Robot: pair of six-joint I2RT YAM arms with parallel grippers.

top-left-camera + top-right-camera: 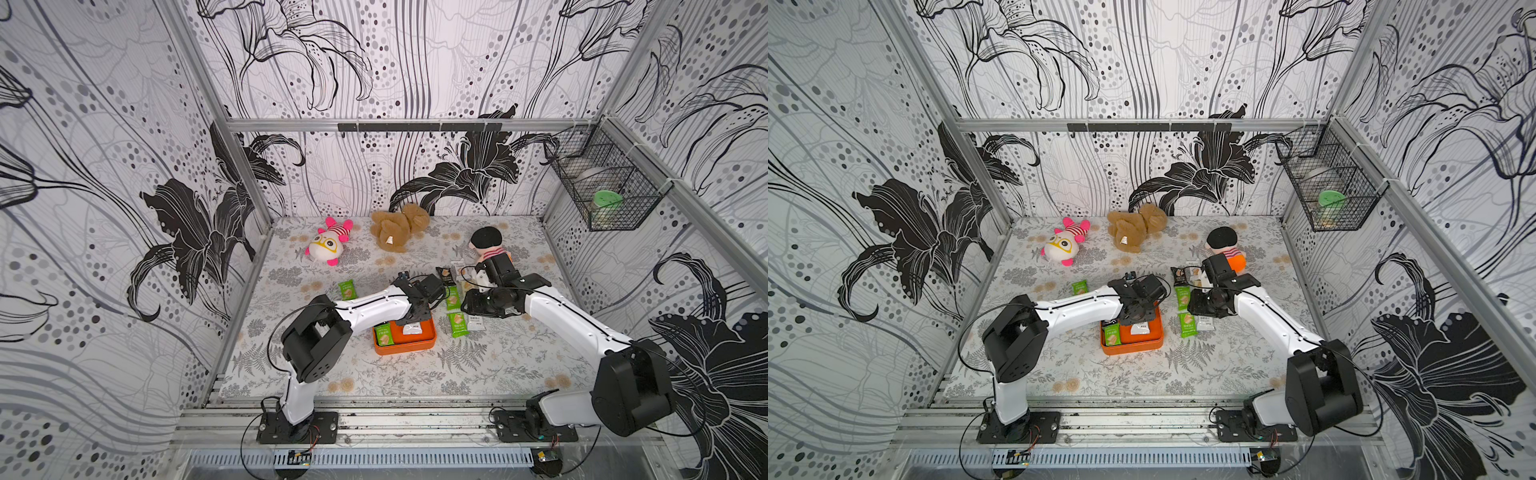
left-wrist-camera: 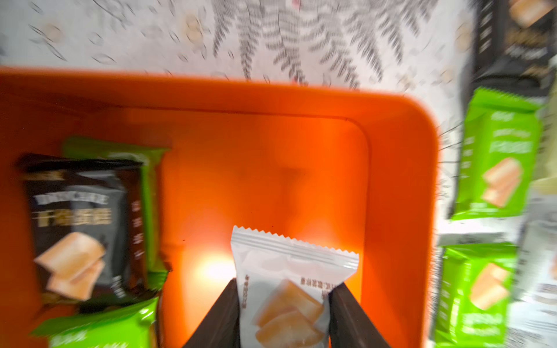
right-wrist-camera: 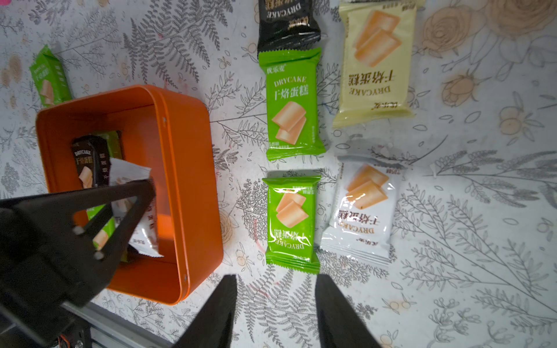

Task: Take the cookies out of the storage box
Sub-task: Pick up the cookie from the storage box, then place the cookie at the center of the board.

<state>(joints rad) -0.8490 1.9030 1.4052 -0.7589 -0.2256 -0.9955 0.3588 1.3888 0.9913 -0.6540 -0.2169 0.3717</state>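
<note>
I am pinching a white cookie packet (image 2: 295, 259) with the left tool (image 2: 286, 283) inside the orange storage box (image 2: 391, 120); the right tool (image 3: 275, 277) is hovering spread and empty over the worktop (image 3: 452, 180).

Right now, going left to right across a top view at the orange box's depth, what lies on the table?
Orange storage box → green cookie packet → white cookie packet. The left arm crosses over the box, so it is left out of the order.

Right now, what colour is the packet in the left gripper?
White, with tan biscuit print; the packet shows best in the left wrist view.
</note>
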